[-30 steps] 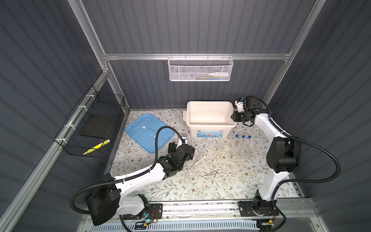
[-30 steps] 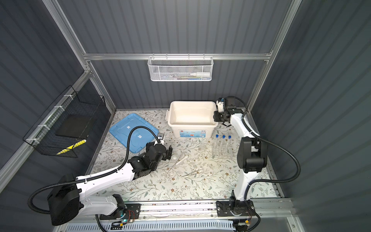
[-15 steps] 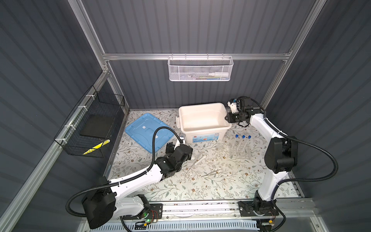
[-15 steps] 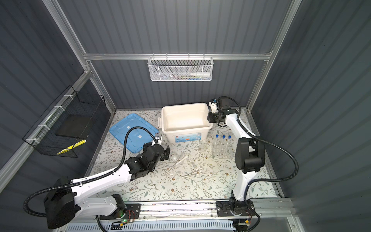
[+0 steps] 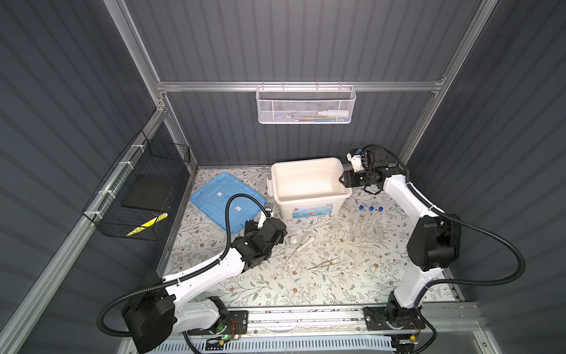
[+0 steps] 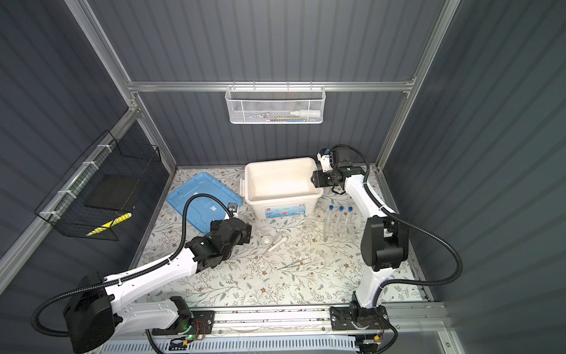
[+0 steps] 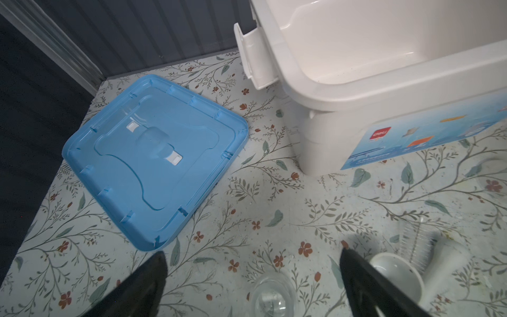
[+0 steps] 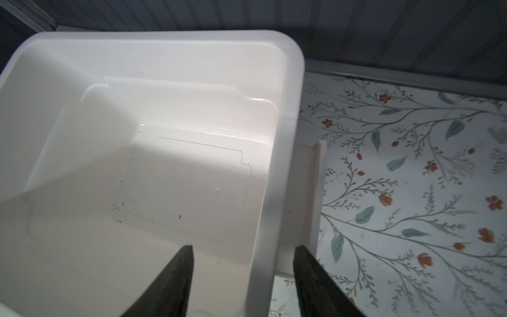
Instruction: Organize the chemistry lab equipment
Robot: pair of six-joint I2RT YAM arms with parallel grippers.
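My left gripper (image 7: 252, 251) stands open low over the mat, and the small clear glass dish (image 7: 271, 295) lies between its fingers, untouched. The white mortar (image 7: 395, 277) and pestle (image 7: 445, 260) lie just beyond one finger; in a top view the mortar (image 5: 295, 240) sits right of that gripper (image 5: 282, 235). Thin metal tweezers (image 5: 324, 263) lie nearer the front. Three blue-capped test tubes (image 5: 370, 214) stand in the clear rack (image 5: 364, 230). My right gripper (image 8: 244, 247) is open astride the cream box's right rim (image 8: 277, 170), one finger inside and one outside.
The open cream box (image 5: 309, 184) stands at the back middle, with its blue lid (image 5: 226, 200) flat on the mat to its left. A black wire basket (image 5: 144, 190) hangs on the left wall, and a white mesh basket (image 5: 304, 104) on the back wall.
The cream box slid left and turned a little with my right gripper shut on its rim; that gripper has now opened. The left gripper shifted slightly and stayed open.
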